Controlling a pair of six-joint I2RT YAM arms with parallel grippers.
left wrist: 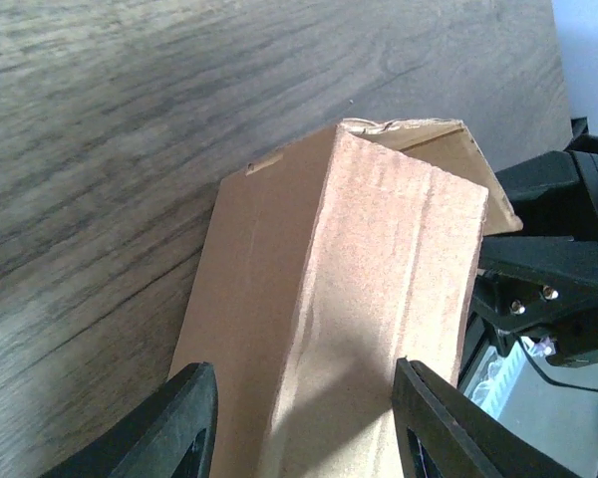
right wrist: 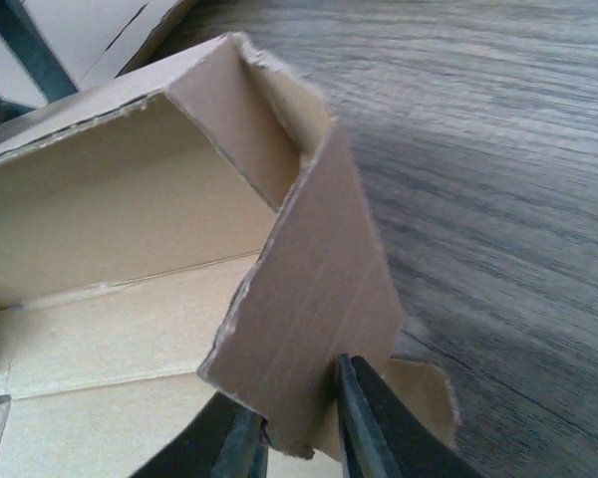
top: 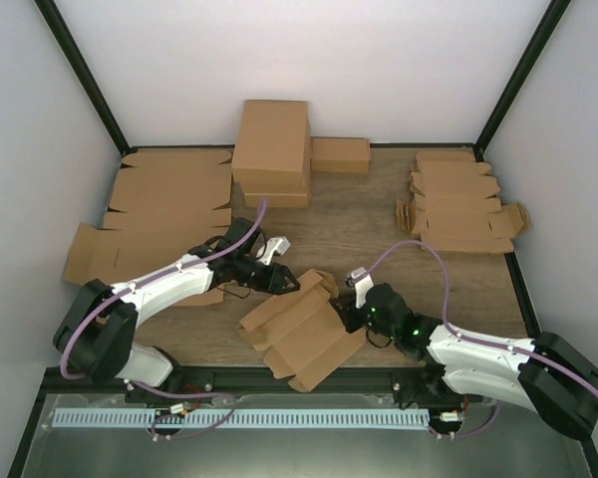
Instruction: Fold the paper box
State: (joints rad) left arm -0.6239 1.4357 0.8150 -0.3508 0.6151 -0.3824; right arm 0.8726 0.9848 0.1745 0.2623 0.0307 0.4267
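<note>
The paper box [top: 304,339], plain brown and half formed, lies near the table's front middle with its flaps up. My left gripper [top: 279,281] reaches it from the left. In the left wrist view the left gripper [left wrist: 304,428] stands open, its fingers [left wrist: 184,423] astride a raised folded wall of the box [left wrist: 379,259]. My right gripper [top: 357,299] comes in from the right. In the right wrist view the right gripper [right wrist: 299,438] pinches an upright end flap of the box [right wrist: 319,299], and the open inside of the box lies to the left.
Finished brown boxes [top: 271,149] are stacked at the back, with a smaller one [top: 340,154] beside them. Large flat cardboard sheets [top: 169,199] cover the left side. A pile of small blanks [top: 458,204] sits at the right rear. The right arm's black wrist [left wrist: 558,259] shows close behind the box.
</note>
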